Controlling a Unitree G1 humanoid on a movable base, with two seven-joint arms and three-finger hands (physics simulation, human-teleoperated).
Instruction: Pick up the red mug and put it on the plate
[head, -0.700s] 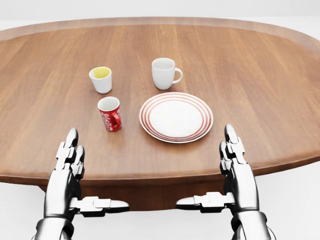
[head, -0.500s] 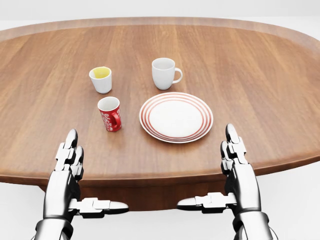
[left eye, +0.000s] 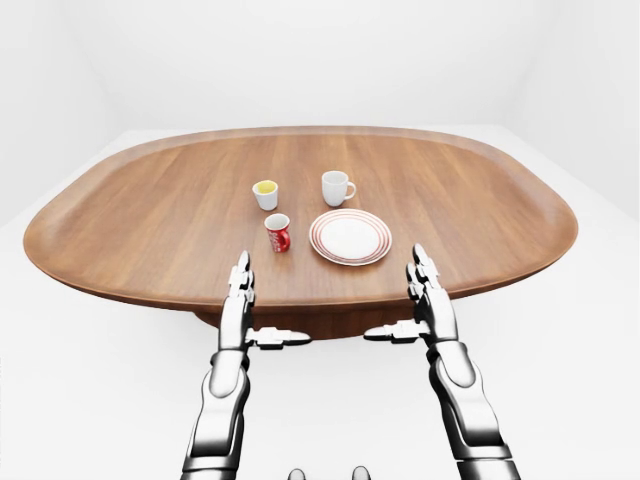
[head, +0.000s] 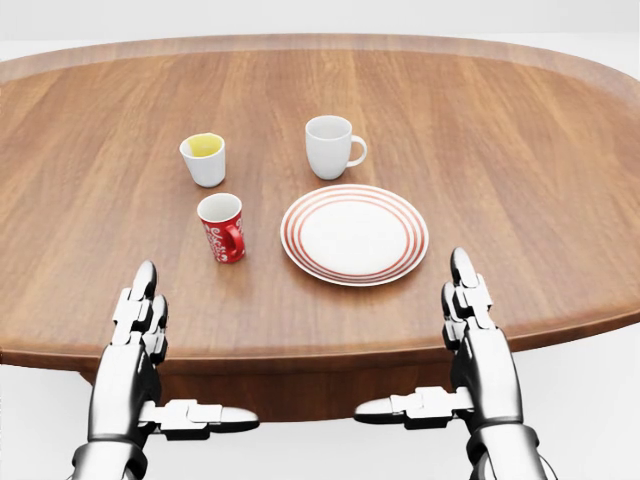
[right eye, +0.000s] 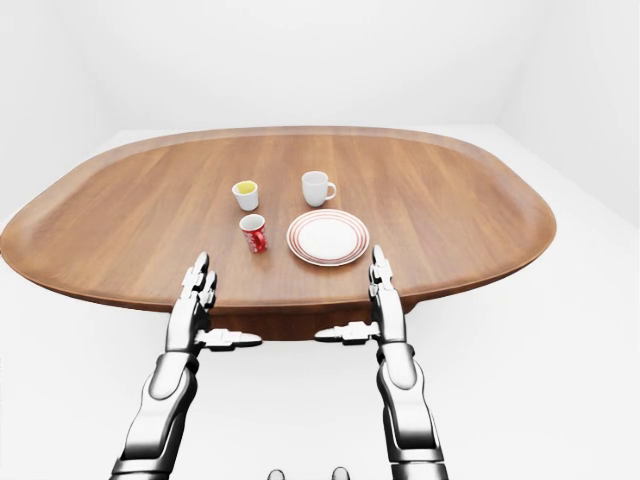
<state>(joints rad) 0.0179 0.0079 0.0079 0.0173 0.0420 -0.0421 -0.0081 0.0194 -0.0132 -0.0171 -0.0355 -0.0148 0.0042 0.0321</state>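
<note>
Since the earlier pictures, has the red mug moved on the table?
No. The red mug keeps its place beside the plate; the whole head view shifted slightly.

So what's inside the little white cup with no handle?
The little white cup looks yellow inside, but whether that is a drink or just its colour cannot be told. Its bottom is hidden by the near wall. The red mug beside it looks white inside.

Upright red mug (head: 222, 228) just left of empty red-ringed plate (head: 354, 235).
</note>
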